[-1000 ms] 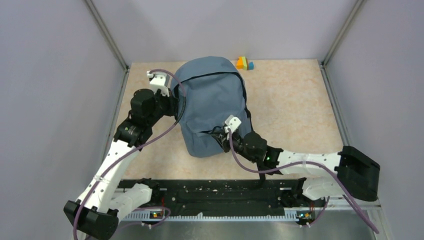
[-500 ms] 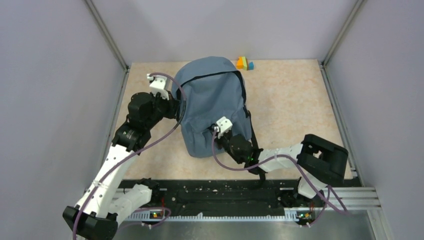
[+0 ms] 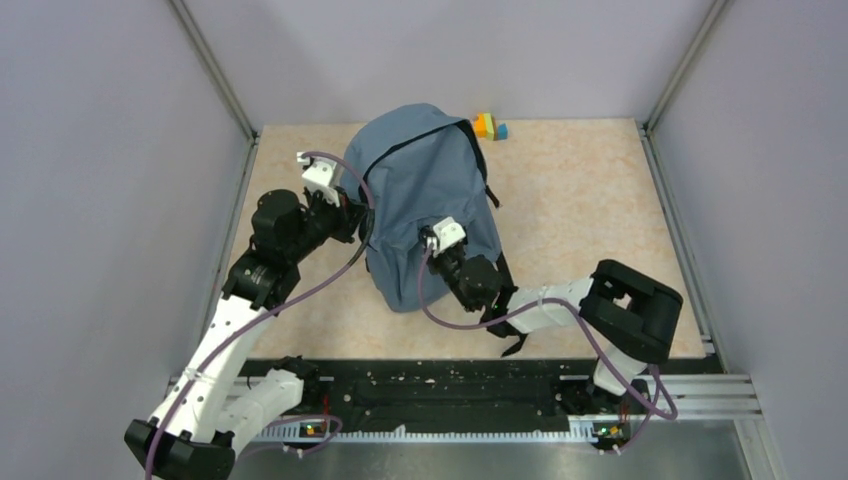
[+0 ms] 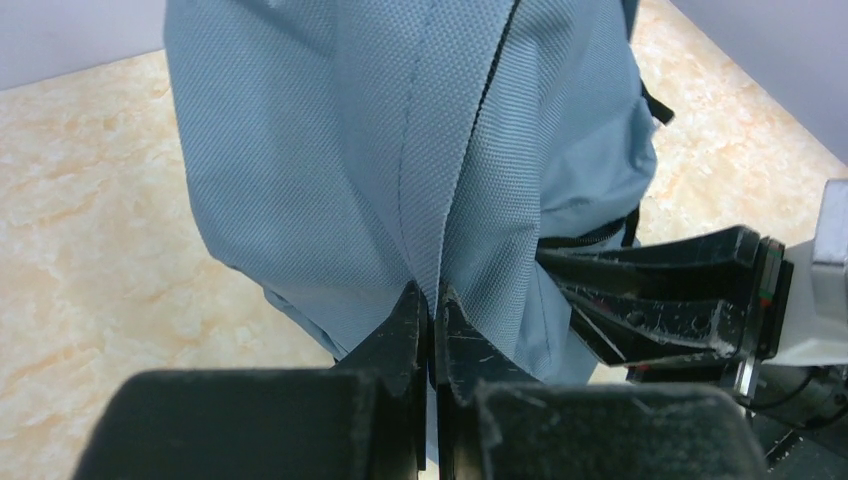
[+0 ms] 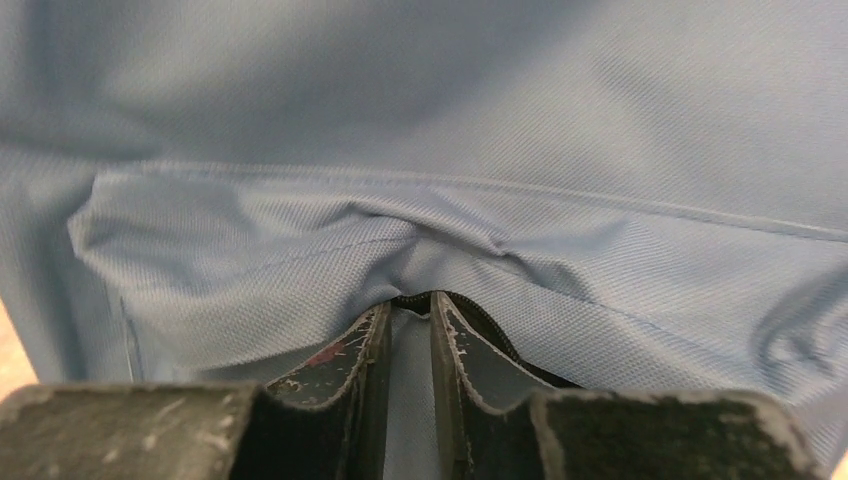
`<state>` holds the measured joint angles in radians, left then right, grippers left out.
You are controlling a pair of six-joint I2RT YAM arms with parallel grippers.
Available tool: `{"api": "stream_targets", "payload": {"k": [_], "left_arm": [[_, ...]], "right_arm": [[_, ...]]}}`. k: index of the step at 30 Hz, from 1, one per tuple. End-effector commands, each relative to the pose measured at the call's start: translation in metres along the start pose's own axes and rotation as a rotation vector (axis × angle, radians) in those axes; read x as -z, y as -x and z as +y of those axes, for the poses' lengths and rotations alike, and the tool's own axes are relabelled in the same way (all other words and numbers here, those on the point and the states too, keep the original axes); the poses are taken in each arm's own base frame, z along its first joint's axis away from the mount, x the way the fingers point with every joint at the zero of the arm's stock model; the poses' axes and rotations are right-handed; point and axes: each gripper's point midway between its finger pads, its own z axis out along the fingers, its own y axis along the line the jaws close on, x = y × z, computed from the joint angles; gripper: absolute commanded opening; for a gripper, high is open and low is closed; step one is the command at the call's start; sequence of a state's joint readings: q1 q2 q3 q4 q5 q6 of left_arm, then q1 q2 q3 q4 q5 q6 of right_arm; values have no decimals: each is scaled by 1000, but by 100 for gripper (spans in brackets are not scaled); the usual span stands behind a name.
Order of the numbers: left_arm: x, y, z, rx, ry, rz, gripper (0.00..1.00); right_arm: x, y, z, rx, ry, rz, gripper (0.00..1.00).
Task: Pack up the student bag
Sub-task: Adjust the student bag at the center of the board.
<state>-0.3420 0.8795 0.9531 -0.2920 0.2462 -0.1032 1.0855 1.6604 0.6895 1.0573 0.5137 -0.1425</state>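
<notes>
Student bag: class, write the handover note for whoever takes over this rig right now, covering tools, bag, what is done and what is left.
Left tool: shut, pinching a fold of the student bag.
Right tool: jaws nearly together at the front pocket zip; grip unclear.
Bag: mid-table, between both arms.
Done: nothing seen packed; coloured blocks sit beyond the bag.
Left: probably open the bag, load it, close it.
</notes>
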Motion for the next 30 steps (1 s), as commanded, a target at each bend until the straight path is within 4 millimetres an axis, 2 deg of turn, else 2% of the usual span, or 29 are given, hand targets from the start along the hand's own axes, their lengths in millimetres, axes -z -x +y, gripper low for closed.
{"api": "stream_targets", "payload": {"k": [1,8,13,16,20,26,30], "left_arm": [[6,1,-17,-7,-83,-5,0],[6,1,-4,-7,-5,-5,0],[6,1,6,-2,51,-4,0],[7,1,6,-1,52,-7,0],[6,0,5,2,47,-2,0],[4,-2,6,10,51,3,0],[3,-2,6,9,48,6,0]], "right_arm": [[-11,135,-37,-177,-109,-381,22],[11,175,-52,-184,-109,-426,35],[25,177,-65,-155,-124,-366,46],[31,166,-75,-105,-131,-285,52],[41,135,-86,-82,-71,-155,60],[61,80,-97,-197,79,-18,63],[63,58,-95,-231,171,32,63]]}}
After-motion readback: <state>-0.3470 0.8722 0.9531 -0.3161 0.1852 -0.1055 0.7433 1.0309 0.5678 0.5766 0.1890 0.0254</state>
